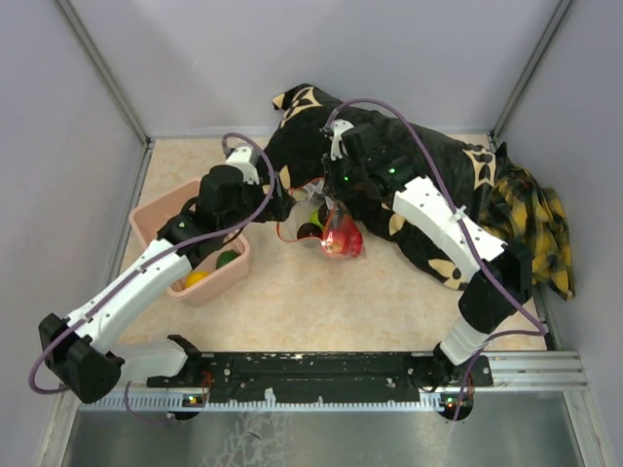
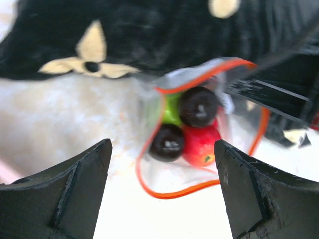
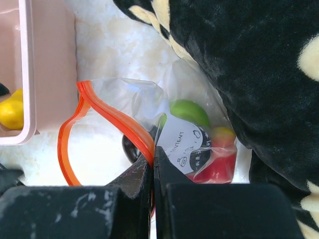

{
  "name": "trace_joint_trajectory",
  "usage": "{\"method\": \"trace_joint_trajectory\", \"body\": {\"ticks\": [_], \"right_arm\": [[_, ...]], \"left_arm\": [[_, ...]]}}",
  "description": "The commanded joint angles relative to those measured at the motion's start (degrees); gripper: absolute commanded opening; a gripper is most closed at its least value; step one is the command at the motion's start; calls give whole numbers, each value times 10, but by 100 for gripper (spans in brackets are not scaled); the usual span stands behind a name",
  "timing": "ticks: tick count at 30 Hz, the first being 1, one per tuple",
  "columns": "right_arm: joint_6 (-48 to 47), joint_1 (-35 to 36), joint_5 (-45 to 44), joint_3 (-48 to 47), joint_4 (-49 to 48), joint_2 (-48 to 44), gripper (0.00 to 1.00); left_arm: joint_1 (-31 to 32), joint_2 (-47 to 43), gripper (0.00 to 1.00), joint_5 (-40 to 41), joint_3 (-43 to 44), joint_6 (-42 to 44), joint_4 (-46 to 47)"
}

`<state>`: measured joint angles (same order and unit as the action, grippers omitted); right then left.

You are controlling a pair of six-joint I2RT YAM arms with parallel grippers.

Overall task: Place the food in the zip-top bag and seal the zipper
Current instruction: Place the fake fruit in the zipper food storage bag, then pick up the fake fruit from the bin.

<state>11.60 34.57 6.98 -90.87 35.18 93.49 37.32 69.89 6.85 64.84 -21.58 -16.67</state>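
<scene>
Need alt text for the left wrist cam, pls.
An open clear bag with an orange rim faces the camera, holding two dark purple fruits, a red one and a green one. The left gripper frames the bottom of the view, its two black fingers spread wide and empty. A black flowered cloth fills the top.

A lab test cell seen from above: plain grey panel walls (image 1: 195, 58) around the table, black metal mounting rail (image 1: 321, 368) along its near edge.
</scene>
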Motion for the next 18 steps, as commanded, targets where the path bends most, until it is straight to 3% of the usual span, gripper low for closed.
{"method": "trace_joint_trajectory", "body": {"ticks": [1,5,18], "right_arm": [[-5,-5,9,-15,-27,-13,0],[-15,-5,12,-34,-11,2,0],[-29,-4,20,-69,4,47,0]], "left_arm": [[-61,-24,89,50,-10,-70,-88],[-132,-30,89,24,-18,-95,-113],[-276,-4,88,7,-63,-159,-175]]}}
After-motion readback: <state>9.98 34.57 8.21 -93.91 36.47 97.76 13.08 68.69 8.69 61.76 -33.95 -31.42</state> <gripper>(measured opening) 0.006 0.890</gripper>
